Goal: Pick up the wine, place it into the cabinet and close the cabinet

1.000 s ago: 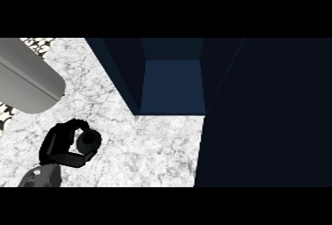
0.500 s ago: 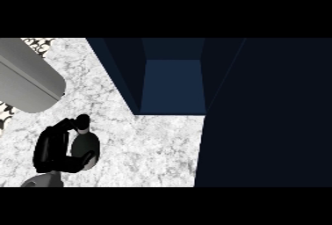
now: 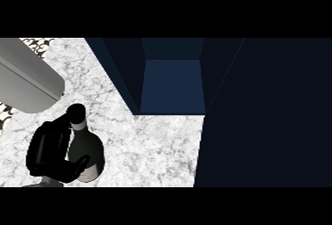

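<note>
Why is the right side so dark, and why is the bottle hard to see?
Head view: the cabinet is dark blue, nearly black at the right, only its open inside lighter; the marble counter is evenly bright, without glare; the dark wine bottle blends into the black left hand curled round it.

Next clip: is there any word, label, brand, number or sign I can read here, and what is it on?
No text can be read.
wine bottle, held in the left hand: a pale band on the neck and a pale patch low on the body, no letters visible.
cabinet: plain dark panels, no writing.
counter: marble pattern only.
</note>
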Robot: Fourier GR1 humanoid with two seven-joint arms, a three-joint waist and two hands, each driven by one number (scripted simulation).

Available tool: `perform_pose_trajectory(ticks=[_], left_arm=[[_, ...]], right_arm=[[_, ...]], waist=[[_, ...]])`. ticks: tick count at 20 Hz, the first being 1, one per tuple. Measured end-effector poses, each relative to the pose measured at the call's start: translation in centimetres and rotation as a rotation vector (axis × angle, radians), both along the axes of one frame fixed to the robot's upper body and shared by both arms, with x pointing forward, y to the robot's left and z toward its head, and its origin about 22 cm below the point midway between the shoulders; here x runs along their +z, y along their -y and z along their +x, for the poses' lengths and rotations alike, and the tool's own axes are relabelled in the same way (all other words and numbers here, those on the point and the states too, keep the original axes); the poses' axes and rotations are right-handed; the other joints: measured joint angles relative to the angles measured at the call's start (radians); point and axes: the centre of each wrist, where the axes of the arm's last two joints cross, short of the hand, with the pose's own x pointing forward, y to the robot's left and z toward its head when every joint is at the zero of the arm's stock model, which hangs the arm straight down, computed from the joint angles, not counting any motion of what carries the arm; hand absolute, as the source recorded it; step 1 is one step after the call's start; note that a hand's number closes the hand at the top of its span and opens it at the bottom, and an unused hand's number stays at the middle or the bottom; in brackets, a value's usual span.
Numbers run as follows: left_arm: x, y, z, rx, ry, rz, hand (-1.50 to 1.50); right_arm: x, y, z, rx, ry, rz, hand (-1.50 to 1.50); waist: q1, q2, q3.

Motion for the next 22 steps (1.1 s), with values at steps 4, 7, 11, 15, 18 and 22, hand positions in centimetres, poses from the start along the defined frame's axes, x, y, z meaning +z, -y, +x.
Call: perform_pose_trajectory(ticks=[4,7,11,15,18,22], left_arm=[[3.0,2.8,-0.1,-0.024,-0.003,0.018,1.5],[4.8,5.6,0.1,-0.05,-0.012,0.014,1.5],[7.0,8.2,0.3,-0.098,-0.013,0.003,1.5],[8.7,10.9,0.4,-0.122,-0.01,-0.023,1.5],[10.0,13.0,0.6,-0.126,-0.007,-0.039,1.5],[11.4,16.0,1.5,-0.126,-0.016,-0.045,1.5]], right_arm=[[-0.1,0.3,0.0,-0.007,0.003,-0.003,-1.5],[-0.4,-0.1,-0.1,0.012,-0.005,0.008,-1.5],[-0.2,0.0,0.0,0.011,-0.005,0.006,-1.5],[0.1,-0.5,0.1,0.022,-0.01,0.019,-1.5],[-0.2,0.2,0.0,0.002,-0.001,0.007,-1.5],[-0.1,0.0,0.1,0.01,0.003,0.01,-1.5]], waist=[[-0.002,0.0,0.0],[-0.005,0.001,0.0],[-0.006,0.002,0.0],[-0.007,0.002,-0.001],[-0.009,0.002,-0.001],[-0.013,0.003,-0.001]])
